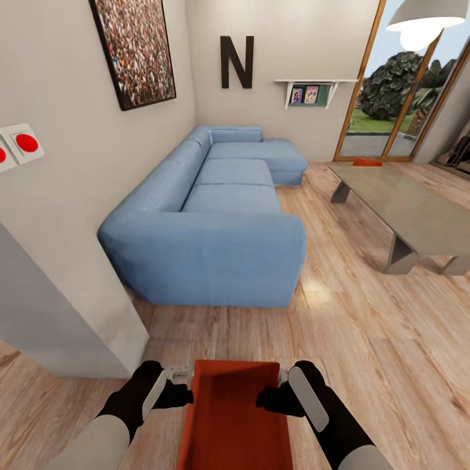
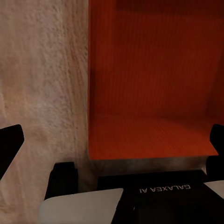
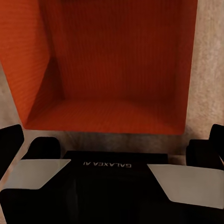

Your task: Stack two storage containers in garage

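Progress is early: one orange-red rectangular plastic bin [image 1: 236, 411] hangs low in front of the robot, left pincer [image 1: 183, 393] and right pincer [image 1: 266, 396] each wide open at a side wall, in the living room. A second orange-red bin [image 1: 367, 162] lies beyond the grey tabletop [image 1: 408, 209]. A blue sectional sofa [image 1: 215, 215] and beige wall corner [image 1: 78, 281] stand near.

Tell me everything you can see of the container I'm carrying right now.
The container is an orange-red rectangular plastic bin, open-topped and empty, with low straight walls and a finely ribbed bottom. It sits low and centred in front of the robot, over light wood flooring, between the left claw and right claw, one at each side wall. Its long side runs away from the robot. Whether the claws grip it can't be told.
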You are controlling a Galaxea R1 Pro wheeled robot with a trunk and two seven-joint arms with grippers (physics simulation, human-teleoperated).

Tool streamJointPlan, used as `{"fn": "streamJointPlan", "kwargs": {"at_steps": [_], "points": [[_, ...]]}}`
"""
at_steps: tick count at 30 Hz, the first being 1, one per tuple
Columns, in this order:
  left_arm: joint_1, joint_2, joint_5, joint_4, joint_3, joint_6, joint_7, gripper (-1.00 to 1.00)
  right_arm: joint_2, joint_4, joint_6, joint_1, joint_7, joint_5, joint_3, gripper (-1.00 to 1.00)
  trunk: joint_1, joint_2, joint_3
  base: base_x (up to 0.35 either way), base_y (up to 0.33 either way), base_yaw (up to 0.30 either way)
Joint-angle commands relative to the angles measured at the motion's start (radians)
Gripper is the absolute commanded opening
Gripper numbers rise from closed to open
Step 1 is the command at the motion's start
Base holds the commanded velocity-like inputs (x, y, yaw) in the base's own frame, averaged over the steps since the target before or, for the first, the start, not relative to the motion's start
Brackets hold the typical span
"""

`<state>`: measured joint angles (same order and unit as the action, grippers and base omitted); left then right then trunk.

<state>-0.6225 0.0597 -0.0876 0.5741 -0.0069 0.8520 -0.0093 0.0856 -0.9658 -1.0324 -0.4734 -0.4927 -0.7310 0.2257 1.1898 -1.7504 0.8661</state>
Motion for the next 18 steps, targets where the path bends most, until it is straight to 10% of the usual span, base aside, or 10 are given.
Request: {"fn": "streamJointPlan", "kwargs": {"at_steps": [1,18], "points": [[0.0,0.0,-0.008,0.001,-0.001,0.004,0.004,1.0,0.0,0.0,-0.002,-0.001,-0.01,-0.01,0.001,1.0,0.004,-0.008,0.004,0.0,0.0,0.0],[0.0,0.0,-0.009,0.001,-0.001,0.004,0.003,1.0,0.0,0.002,-0.002,-0.001,-0.01,-0.01,0.001,1.0,0.023,-0.043,0.02,0.0,0.0,0.0]]}}
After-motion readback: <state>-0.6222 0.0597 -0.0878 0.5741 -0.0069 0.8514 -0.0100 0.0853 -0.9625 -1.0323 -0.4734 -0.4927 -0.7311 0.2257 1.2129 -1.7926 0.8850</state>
